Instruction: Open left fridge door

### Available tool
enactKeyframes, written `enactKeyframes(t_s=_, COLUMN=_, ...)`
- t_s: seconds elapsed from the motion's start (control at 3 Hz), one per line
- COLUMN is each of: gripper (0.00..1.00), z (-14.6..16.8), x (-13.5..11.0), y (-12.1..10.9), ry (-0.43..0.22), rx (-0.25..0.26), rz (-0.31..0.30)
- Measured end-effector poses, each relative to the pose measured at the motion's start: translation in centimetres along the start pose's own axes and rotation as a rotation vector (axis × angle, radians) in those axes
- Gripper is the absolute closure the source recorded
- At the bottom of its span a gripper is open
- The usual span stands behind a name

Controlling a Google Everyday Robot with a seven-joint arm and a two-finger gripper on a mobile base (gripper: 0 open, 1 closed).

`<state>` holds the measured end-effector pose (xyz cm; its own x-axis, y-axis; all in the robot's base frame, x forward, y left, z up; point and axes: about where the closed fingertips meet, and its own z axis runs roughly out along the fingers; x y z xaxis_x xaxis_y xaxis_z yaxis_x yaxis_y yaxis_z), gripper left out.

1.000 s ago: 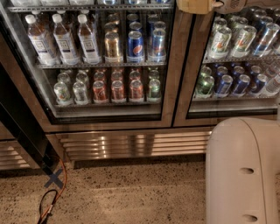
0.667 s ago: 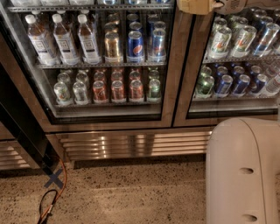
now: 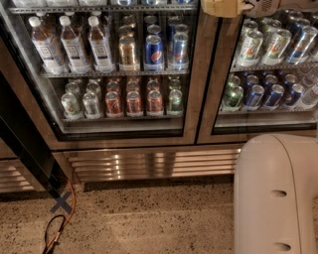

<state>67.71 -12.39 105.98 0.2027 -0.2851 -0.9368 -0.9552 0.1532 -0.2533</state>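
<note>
Nothing has visibly shifted over the past second. The gripper (image 3: 224,7) remains at 1 o'clock against the top edge of the view, level with the upright strip where the two glass doors meet. Whether it is spread or closed cannot be told, since only a cream-coloured sliver of it shows. The left fridge door (image 3: 124,143) fills the upper left and centre from 10 to 12 o'clock, with water bottles (image 3: 73,44) and drink cans (image 3: 154,49) shelved behind its glass. Its bronze-steel frame appears flush with the neighbouring can-filled door (image 3: 268,64) at 2 o'clock — shut, by all signs.

The stillness suggests the opening pull has not begun; the robot is probably settling its grip or lining up near the door's right edge. A ribbed steel grille (image 3: 154,163) runs below the doors, the robot's white arm casing (image 3: 273,198) looms at 5 o'clock, and an orange cable (image 3: 71,208) trails over the speckled floor (image 3: 149,223) at 7 o'clock.
</note>
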Motion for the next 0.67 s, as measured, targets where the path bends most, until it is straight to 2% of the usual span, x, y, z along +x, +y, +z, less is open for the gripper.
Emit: enactKeyframes(t_s=0.67, gripper=1.00, z=-0.06, x=0.53, y=-0.20, ry=-0.001, rx=0.004, rz=0.000)
